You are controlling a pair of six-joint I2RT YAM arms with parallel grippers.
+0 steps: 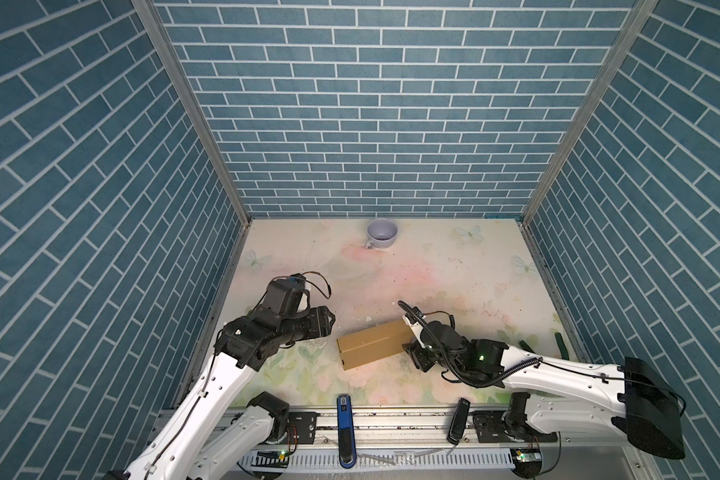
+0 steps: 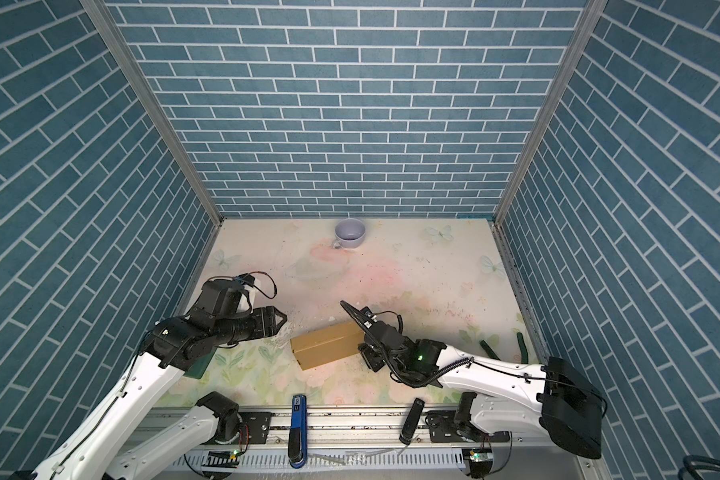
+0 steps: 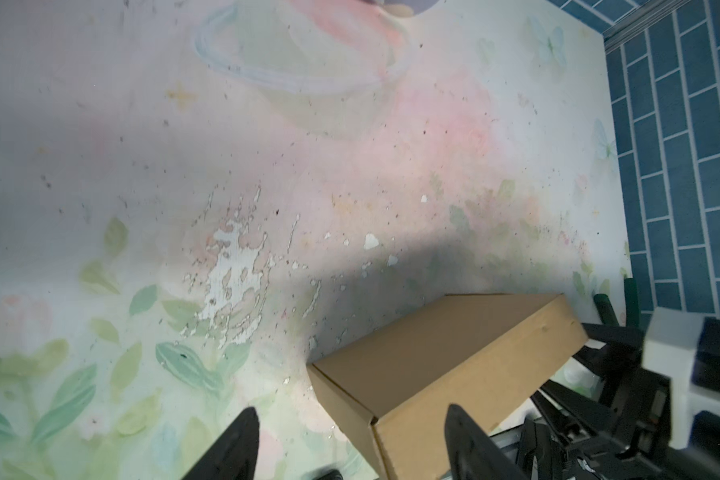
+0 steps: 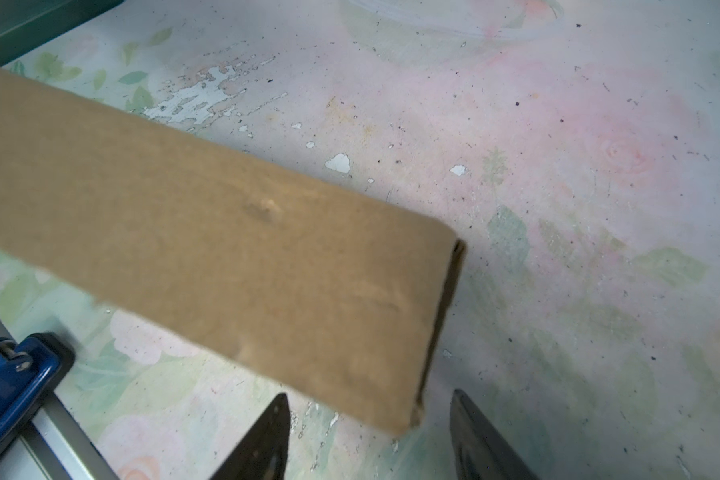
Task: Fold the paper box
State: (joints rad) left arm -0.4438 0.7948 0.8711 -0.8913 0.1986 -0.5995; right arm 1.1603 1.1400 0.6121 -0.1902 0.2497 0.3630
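The paper box is a closed, plain brown cardboard box lying on the flowered table, seen in both top views. My left gripper hangs a little off the box's left end, apart from it. In the left wrist view its fingers stand wide open, with the box beyond them toward one finger. My right gripper is at the box's right end. In the right wrist view it is open; a corner of the box sits ahead of the gap, with no finger touching it.
A lilac cup stands at the back by the wall. A dark green board lies under my left arm. Dark green sticks lie at the right edge. A blue tool and a black one rest on the front rail.
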